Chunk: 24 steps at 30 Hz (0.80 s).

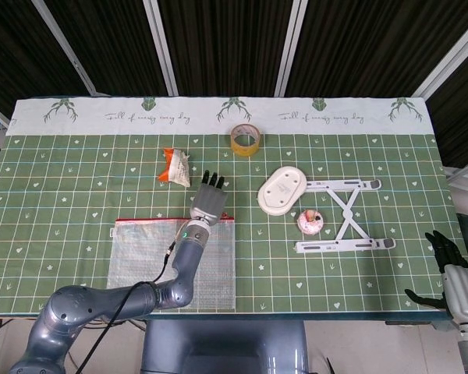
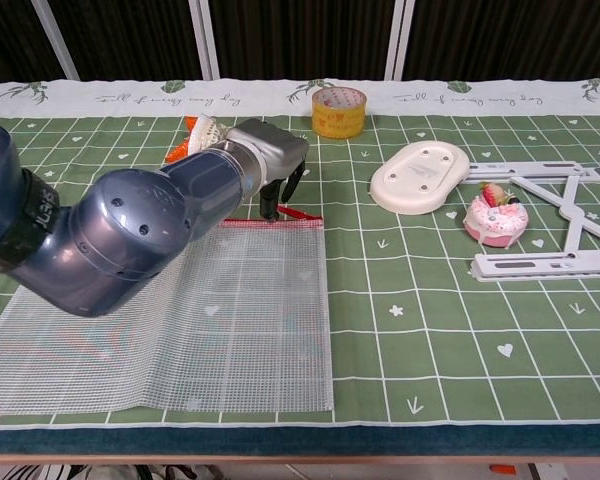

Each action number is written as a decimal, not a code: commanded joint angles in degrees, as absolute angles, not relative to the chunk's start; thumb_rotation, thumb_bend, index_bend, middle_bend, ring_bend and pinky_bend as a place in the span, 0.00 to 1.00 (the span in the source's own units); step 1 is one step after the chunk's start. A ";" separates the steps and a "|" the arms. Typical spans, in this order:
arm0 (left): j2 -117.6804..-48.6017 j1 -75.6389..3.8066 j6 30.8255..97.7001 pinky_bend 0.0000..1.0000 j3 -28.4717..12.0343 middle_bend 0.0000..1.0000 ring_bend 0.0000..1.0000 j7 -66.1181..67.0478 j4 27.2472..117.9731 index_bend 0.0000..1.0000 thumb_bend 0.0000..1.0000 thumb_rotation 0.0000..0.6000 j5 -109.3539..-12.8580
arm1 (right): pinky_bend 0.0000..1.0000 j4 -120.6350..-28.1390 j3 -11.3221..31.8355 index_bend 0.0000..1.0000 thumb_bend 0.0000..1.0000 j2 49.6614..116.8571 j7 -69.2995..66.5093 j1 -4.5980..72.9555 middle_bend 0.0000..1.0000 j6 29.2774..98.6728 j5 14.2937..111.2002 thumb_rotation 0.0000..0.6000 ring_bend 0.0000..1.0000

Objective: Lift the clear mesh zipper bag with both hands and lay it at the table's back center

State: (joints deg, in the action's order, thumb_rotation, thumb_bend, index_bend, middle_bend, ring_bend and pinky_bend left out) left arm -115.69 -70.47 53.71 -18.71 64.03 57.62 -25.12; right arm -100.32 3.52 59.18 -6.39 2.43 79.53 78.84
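One clear mesh zipper bag (image 2: 195, 315) lay flat on the table (image 1: 62, 187) at its front left, the red zipper edge turned toward the back and the bag's front edge close to the table's front edge; nothing could be made out inside it. The left robot hand (image 1: 208, 197) sat at the bag's back right corner, fingers pointing toward the back of the table in the head view; in the chest view the dark fingertips (image 2: 269, 208) came down just by the red zipper pull, but whether they pinched it or merely touched the cloth could not be told, since the arm covered the contact. The right robot hand (image 1: 451, 271) was off the front right corner of the table, well apart from everything, fingers spread and holding nothing. Behind the bag lay one orange-and-white snack packet (image 1: 174, 166), and farther back, near the printed border, one roll of yellow tape (image 1: 245, 139). To the right were one white oval dish (image 1: 281, 190) lying upside down, one pink doughnut-shaped toy (image 2: 495, 221) with a strawberry on top, and one white folding stand (image 1: 351, 213) flat on the table, the toy sitting between its bars.
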 commanded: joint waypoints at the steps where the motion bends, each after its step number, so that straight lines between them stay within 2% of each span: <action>1: -116.08 -70.58 53.33 0.00 -18.56 0.10 0.00 64.02 56.94 0.51 0.29 1.00 -25.05 | 0.21 -100.37 3.55 0.00 0.19 59.16 -6.41 2.43 0.00 79.43 78.70 1.00 0.00; 7: -116.58 -70.62 52.77 0.00 -18.36 0.10 0.00 63.84 55.85 0.52 0.31 1.00 -25.11 | 0.21 -100.58 3.60 0.00 0.20 59.08 -6.53 2.43 0.00 79.29 78.44 1.00 0.00; 24: -115.74 -70.02 52.97 0.00 -18.46 0.11 0.00 62.03 56.77 0.57 0.44 1.00 -26.95 | 0.21 -101.03 3.56 0.00 0.20 58.91 -6.55 2.44 0.00 79.07 78.36 1.00 0.00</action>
